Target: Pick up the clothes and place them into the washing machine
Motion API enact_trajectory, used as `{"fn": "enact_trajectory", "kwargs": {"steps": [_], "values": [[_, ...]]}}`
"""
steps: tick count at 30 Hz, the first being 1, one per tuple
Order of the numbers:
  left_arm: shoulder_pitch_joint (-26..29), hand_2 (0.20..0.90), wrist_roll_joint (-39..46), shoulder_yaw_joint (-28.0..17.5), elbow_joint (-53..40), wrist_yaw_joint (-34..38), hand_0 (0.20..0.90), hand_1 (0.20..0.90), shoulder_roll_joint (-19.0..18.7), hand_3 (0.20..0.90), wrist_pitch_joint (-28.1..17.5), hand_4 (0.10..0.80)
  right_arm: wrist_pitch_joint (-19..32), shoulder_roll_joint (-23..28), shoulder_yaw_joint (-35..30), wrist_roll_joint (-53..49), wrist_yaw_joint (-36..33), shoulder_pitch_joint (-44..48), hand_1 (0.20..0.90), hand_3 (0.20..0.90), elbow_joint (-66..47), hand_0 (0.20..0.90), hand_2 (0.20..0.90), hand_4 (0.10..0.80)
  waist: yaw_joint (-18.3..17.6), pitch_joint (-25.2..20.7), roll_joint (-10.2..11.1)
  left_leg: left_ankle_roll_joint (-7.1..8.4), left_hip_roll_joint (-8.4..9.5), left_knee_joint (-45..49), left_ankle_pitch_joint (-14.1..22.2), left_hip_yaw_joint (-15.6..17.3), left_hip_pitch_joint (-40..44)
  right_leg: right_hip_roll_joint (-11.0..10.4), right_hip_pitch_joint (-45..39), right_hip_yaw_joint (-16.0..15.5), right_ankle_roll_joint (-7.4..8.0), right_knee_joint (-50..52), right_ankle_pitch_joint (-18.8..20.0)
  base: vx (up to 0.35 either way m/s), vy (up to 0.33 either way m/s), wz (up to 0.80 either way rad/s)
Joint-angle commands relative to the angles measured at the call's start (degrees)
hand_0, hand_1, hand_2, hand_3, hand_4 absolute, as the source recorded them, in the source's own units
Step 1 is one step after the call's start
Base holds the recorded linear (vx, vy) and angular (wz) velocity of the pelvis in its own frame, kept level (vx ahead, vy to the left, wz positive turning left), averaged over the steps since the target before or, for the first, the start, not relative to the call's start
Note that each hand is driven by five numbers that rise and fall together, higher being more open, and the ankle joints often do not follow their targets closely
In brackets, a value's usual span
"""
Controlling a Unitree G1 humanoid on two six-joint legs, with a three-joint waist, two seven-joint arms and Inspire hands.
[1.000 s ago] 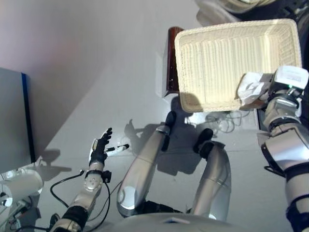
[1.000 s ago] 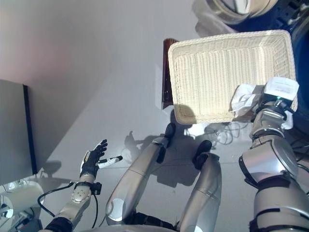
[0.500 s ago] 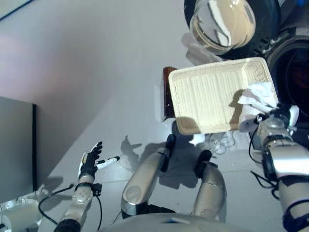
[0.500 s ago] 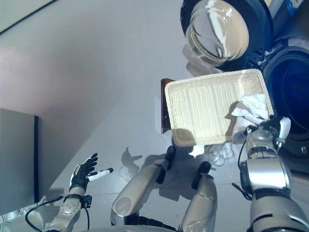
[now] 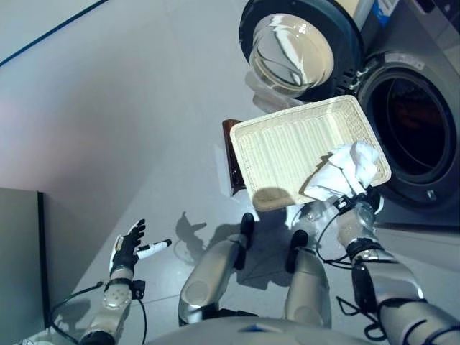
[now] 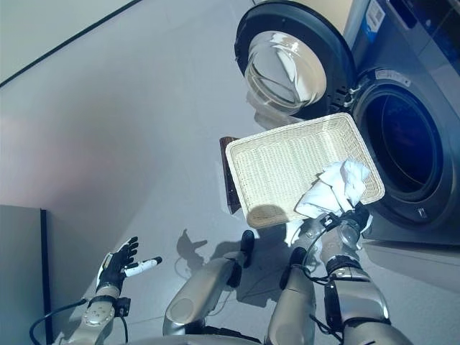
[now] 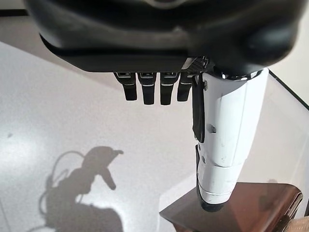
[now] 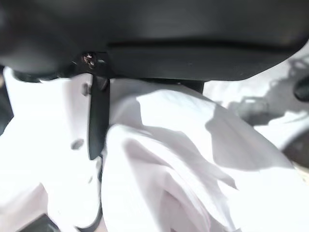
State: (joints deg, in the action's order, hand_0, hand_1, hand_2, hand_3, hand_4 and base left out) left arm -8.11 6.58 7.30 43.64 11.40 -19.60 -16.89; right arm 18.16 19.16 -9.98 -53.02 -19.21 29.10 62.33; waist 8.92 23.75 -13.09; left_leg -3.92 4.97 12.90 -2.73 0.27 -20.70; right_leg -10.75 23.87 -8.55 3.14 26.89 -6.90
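The right hand (image 6: 350, 221) has its fingers and white-covered thumb closed on a bunched white garment (image 6: 335, 186); in the right wrist view the cloth (image 8: 174, 159) fills the space past the thumb. The garment is lifted over the near right corner of a pale wicker basket (image 6: 284, 164), its folds hanging against the basket's rim. No other clothes show inside the basket, whose woven bottom is bare. The basket sits on a dark brown stand (image 6: 230, 183), of which only the left edge shows from above.

Just to the right of the basket is the washing machine (image 6: 420, 108), with its round drum opening (image 6: 402, 144) dark and facing the basket. Its door (image 6: 291, 61), a black ring round a clear glass bowl, stands swung open at the far side of the basket.

The left hand (image 6: 118, 266) hangs well apart at the near left over the grey floor (image 6: 129, 129), fingers straight and spread, holding nothing. A grey panel (image 5: 18, 259) lies at the left edge.
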Motion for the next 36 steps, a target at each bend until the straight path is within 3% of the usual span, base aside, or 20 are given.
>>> {"fn": "enact_trajectory", "kwargs": {"steps": [1,9,16,22,29,36], "values": [[-2.21,0.900,1.24,-0.05,2.75,2.98,0.900,0.900,-0.83,0.900,-4.19,0.800,10.82,4.23,-4.03,-0.05,-3.19,1.32,0.200,0.200,-7.07,0.200,0.200,0.300,0.40,-4.13,-2.50,4.21,1.14,2.24,0.18,0.34,-5.40,0.27,0.05,-1.06,-0.23,-3.97,1.73,0.014,0.024,0.04],[-1.34,0.900,1.92,5.07,3.04,4.03,0.900,0.900,0.45,0.900,-4.60,0.800,15.00,10.90,-10.45,1.26,-13.27,10.80,0.200,0.200,-9.09,0.200,0.200,0.300,1.01,-5.16,-6.84,4.40,1.71,2.27,0.39,0.39,-5.65,-0.29,0.58,-0.02,0.08,-3.37,0.66,0.003,0.004,0.00],[-0.92,0.900,2.31,8.67,2.69,4.18,0.900,0.900,1.12,0.900,-4.57,0.800,15.54,16.42,-9.99,4.02,-18.46,18.35,0.200,0.200,-10.05,0.200,0.200,0.300,1.08,-5.49,-10.19,4.56,1.83,3.77,0.93,1.41,-6.27,-0.69,1.77,1.17,0.09,-1.34,-0.16,0.011,0.010,-0.08],[-1.02,0.900,3.78,9.81,1.69,3.63,0.900,0.900,1.40,0.900,-4.71,0.800,15.59,19.53,-8.47,5.41,-19.80,21.27,0.200,0.200,-12.68,0.200,0.200,0.300,0.41,-5.68,-11.42,4.76,1.57,3.82,1.01,1.98,-6.30,-0.55,2.90,2.19,-0.06,-0.35,-0.70,0.019,-0.010,-0.07],[-2.13,0.900,4.89,10.61,-0.45,2.82,0.900,0.900,0.95,0.900,-4.97,0.800,14.09,27.84,-3.69,9.17,-21.80,27.63,0.200,0.200,-15.03,0.200,0.200,0.300,0.01,-6.36,-12.32,5.19,1.48,3.04,0.75,2.39,-5.78,-0.41,3.39,2.63,-0.23,0.42,-1.10,0.006,-0.005,-0.04],[-2.30,0.900,6.42,10.13,0.25,2.72,0.900,0.900,0.70,0.900,-4.92,0.800,12.65,31.36,1.45,10.26,-21.03,32.89,0.200,0.200,-16.60,0.200,0.200,0.300,-0.63,-7.72,-11.28,5.55,0.80,1.31,0.02,2.63,-4.52,0.52,2.71,2.83,-0.51,-0.72,-0.45,0.026,-0.011,-0.05]]}}
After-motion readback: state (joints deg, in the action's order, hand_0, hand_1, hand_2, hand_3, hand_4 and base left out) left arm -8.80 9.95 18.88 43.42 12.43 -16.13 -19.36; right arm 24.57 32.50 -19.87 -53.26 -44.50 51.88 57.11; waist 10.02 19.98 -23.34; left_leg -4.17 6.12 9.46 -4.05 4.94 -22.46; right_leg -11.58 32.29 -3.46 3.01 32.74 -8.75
